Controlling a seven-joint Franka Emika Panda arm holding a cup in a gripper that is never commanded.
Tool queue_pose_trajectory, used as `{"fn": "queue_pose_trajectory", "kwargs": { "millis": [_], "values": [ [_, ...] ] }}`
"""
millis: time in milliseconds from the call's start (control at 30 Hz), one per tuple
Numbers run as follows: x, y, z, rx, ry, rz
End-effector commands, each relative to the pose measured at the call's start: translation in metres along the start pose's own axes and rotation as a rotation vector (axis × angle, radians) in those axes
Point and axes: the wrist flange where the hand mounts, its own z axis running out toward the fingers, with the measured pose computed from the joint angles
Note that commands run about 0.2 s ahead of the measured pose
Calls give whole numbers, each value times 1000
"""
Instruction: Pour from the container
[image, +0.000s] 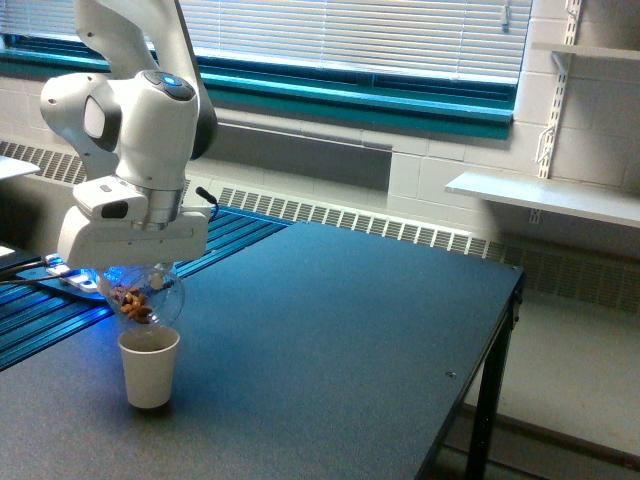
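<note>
The container (147, 298), a small clear round cup with brown nut-like bits inside, hangs tipped just above a white paper cup (149, 368) that stands on the dark table (330, 330) near the exterior view's left. My gripper (140, 280) is shut on the container, its fingers mostly hidden under the white hand. The container's mouth points down toward the paper cup's open rim, with a small gap between them. A few brown bits sit at the container's lower edge.
Blue-lit rails (60, 300) run behind the arm at the exterior view's left. The table's edge and leg (485, 400) lie at the right. A white wall shelf (545, 195) and a radiator grille (350, 220) stand beyond the table.
</note>
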Motion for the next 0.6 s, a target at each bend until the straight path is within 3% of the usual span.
{"fn": "queue_pose_trajectory", "kwargs": {
  "millis": [33, 600],
  "values": [
    [-1, -1, -1, -12, 2, -21],
    [2, 5, 0, -24, 1, -15]
  ]
}}
